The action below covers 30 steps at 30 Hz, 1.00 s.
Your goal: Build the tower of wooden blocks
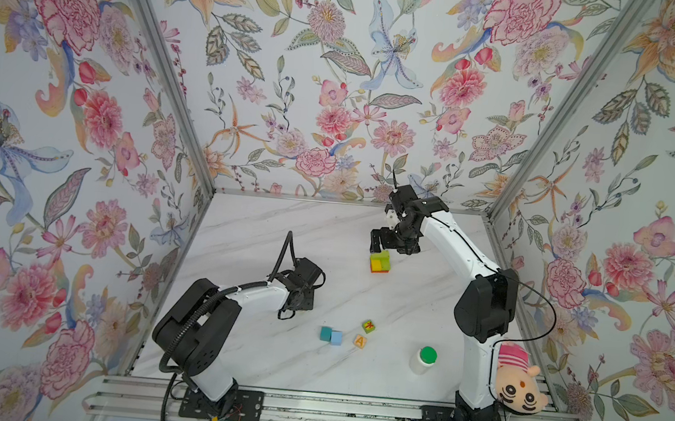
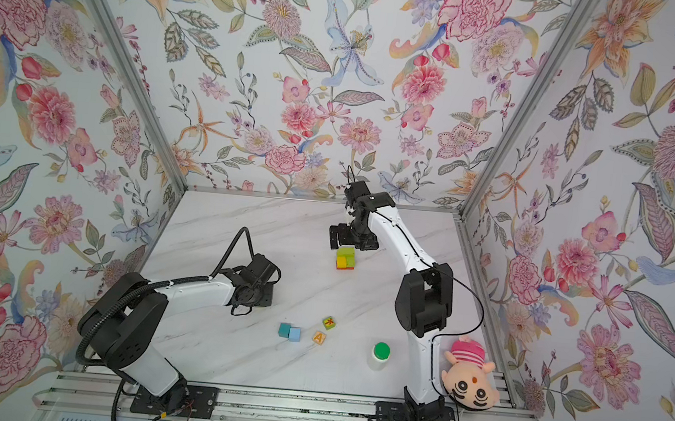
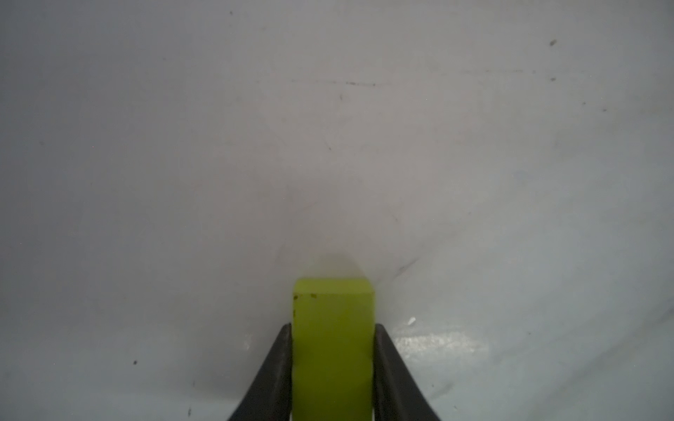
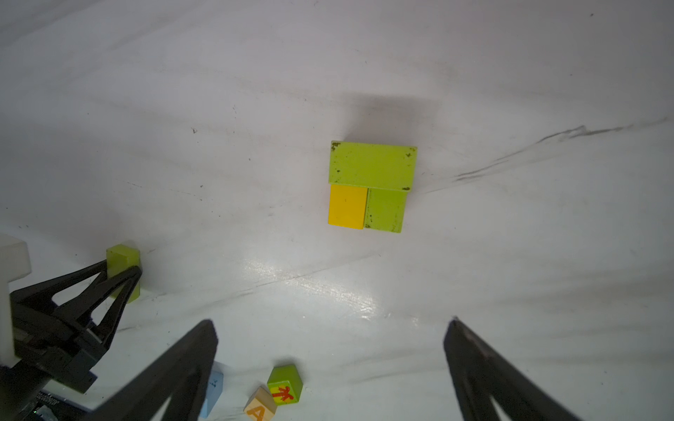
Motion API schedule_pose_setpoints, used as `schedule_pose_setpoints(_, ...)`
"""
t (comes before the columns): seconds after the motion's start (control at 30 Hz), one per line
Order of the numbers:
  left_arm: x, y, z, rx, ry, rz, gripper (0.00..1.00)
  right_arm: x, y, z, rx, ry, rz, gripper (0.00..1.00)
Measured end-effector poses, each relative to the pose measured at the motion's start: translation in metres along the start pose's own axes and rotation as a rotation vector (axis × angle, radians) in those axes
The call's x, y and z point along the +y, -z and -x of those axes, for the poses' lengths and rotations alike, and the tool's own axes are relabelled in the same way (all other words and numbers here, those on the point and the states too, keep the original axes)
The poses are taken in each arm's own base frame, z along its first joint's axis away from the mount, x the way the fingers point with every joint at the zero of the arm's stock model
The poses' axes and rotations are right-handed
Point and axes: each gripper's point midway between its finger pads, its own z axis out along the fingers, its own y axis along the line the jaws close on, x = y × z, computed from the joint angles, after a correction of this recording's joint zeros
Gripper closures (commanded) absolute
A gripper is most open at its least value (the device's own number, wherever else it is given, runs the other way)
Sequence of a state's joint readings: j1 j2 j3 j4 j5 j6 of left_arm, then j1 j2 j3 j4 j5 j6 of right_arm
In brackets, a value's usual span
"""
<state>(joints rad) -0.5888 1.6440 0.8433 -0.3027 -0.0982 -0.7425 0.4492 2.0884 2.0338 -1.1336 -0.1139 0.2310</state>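
right wrist view, tan cube [image 4: 259, 406] lettered "a"

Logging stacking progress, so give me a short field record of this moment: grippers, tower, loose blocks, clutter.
left gripper: shut on lime block
right gripper: open, empty, by tower
tower: lime oblong atop yellow block and green block, red base
loose: teal cube beside blue cube; green cube, A cube nearby
clutter: bottle, doll
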Motion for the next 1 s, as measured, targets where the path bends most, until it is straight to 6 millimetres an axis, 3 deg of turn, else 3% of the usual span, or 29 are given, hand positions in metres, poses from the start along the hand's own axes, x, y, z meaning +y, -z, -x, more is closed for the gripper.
schedule_pose_setpoints(0.2,-0.024,-0.007,0.02,0.011,-0.092,-0.049,0.75,-0.007,0.007,-0.007,-0.001,-0.007,-0.019,0.01)
schedule_pose_setpoints(0.43,-0.072,-0.012,0.059,-0.011,-0.228,-0.17,0.75,-0.026,0.027,-0.021,-0.021,-0.045,-0.037,0.01)
schedule_pose_setpoints(0.63,-0.105,-0.022,0.064,0.014,-0.347,-0.235,0.71,-0.034,0.03,-0.044,-0.012,-0.071,-0.048,0.01)
schedule_pose_setpoints(0.8,-0.121,-0.027,0.06,0.049,-0.418,-0.27,0.7,-0.041,0.027,-0.059,0.0,-0.1,-0.054,0.01)
schedule_pose_setpoints(0.87,-0.123,-0.029,0.061,0.056,-0.433,-0.273,0.62,-0.042,0.025,-0.063,0.005,-0.109,-0.055,0.01)
schedule_pose_setpoints(1.0,-0.124,-0.029,0.06,0.064,-0.458,-0.278,0.24,-0.044,0.026,-0.062,-0.002,-0.117,-0.05,0.01)
